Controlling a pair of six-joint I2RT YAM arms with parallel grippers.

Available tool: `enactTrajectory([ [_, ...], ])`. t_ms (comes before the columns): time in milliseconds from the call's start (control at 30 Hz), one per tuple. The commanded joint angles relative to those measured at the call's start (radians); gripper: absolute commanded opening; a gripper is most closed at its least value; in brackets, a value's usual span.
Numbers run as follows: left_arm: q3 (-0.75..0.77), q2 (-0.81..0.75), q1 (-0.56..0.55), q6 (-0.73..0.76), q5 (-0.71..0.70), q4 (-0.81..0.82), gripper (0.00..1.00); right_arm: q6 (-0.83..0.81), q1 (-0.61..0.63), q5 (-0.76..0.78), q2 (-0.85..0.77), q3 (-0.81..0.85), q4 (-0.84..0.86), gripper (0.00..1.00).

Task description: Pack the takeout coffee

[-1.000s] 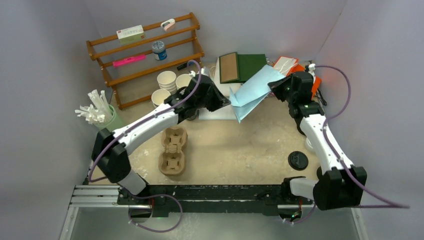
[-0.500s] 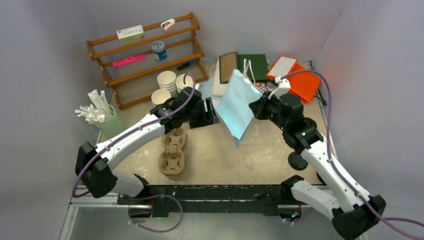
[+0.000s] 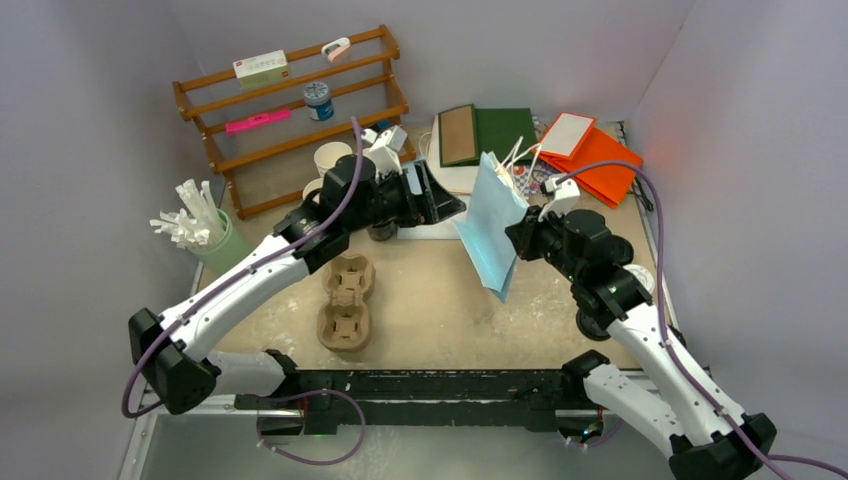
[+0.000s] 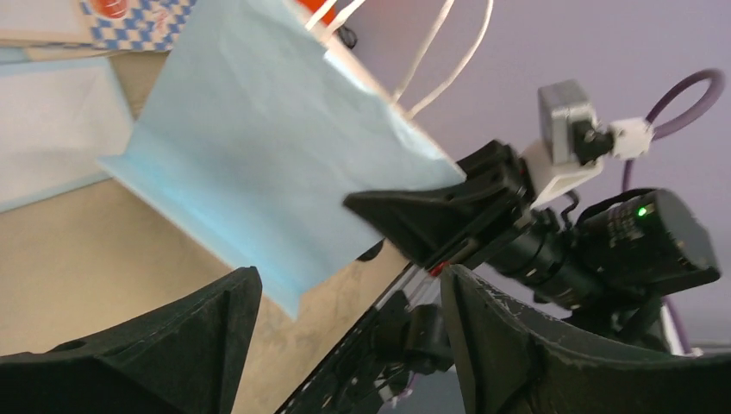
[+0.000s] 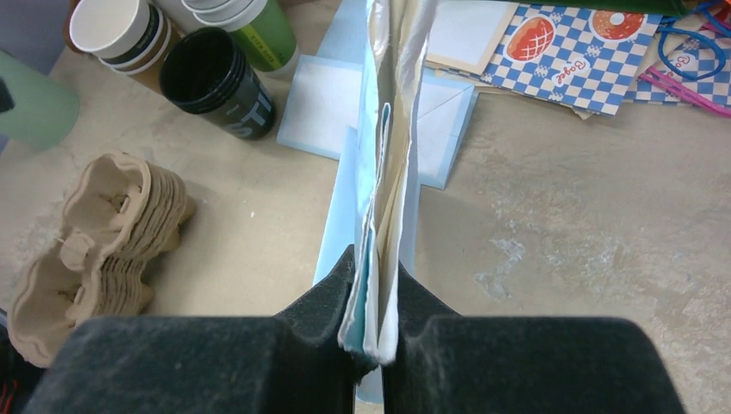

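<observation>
Light's soft & even from overhead, no glare. Faint shadows on the table (image 3: 430, 290) below both arms. Left wrist cam: left tool (image 4: 349, 285) dark and blurry up close, blue bag (image 4: 259, 155) ahead of it slightly fuzzy. Right wrist cam: right tool (image 5: 375, 267) near-black, background beyond it sharp.

The flat light-blue paper bag (image 3: 490, 235) looks matt and softly creased. The stacked brown moulded-pulp cup carriers (image 3: 345, 305) are rough and fibrous. The brown wooden rack (image 3: 300, 138) has a slight sheen. The right gripper (image 5: 372, 345) is matt, finely grainy black plastic.
</observation>
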Motion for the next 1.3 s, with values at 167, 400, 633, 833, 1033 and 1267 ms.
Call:
enactTrajectory([
  [167,0.122,0.184,0.003,-0.184,0.069,0.371,0.66,-0.089,0.007,-0.065,0.004,-0.005,-0.008,0.12],
  [400,0.307,0.323,-0.004,-0.147,0.04,0.35,0.71,-0.12,0.009,-0.077,0.014,0.01,-0.024,0.11],
  [633,0.385,0.406,-0.004,-0.128,0.059,0.356,0.67,-0.108,0.009,-0.089,0.018,0.003,-0.015,0.11],
  [833,0.431,0.455,-0.004,-0.13,0.063,0.33,0.58,-0.107,0.01,-0.092,0.024,0.006,-0.011,0.11],
  [1033,0.482,0.501,-0.001,-0.115,0.091,0.304,0.3,-0.104,0.01,-0.097,0.022,-0.003,0.0,0.15],
  [1267,0.465,0.465,0.042,-0.052,0.14,0.286,0.0,-0.068,0.009,-0.088,0.034,0.079,-0.032,0.75],
])
